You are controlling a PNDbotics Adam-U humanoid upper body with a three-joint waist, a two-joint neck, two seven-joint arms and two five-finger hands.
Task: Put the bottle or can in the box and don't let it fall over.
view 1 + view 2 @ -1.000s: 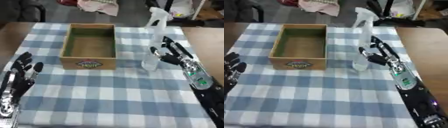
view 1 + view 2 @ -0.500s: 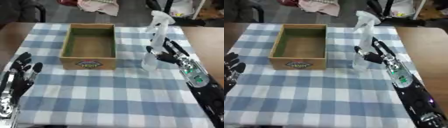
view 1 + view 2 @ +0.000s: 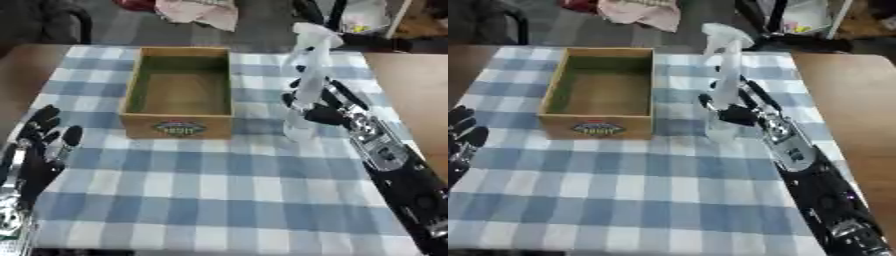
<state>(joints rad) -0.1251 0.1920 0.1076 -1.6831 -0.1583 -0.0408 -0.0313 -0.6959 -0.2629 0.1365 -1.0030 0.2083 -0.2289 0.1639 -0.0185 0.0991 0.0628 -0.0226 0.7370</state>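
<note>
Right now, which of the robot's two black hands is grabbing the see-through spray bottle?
The right hand: its fingers curl round the clear plastic spray bottle. The left hand rests open, fingers up, far away.

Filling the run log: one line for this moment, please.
right robot hand: curled round spray bottle | bottle: upright on cloth, right of box | box: empty | left robot hand: idle, open

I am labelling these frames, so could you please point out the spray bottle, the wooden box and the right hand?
spray bottle (image 3: 309, 75), left eye view, its clear neck.
wooden box (image 3: 178, 128), left eye view, its labelled front wall.
right hand (image 3: 741, 114), right eye view, its palm.
</note>
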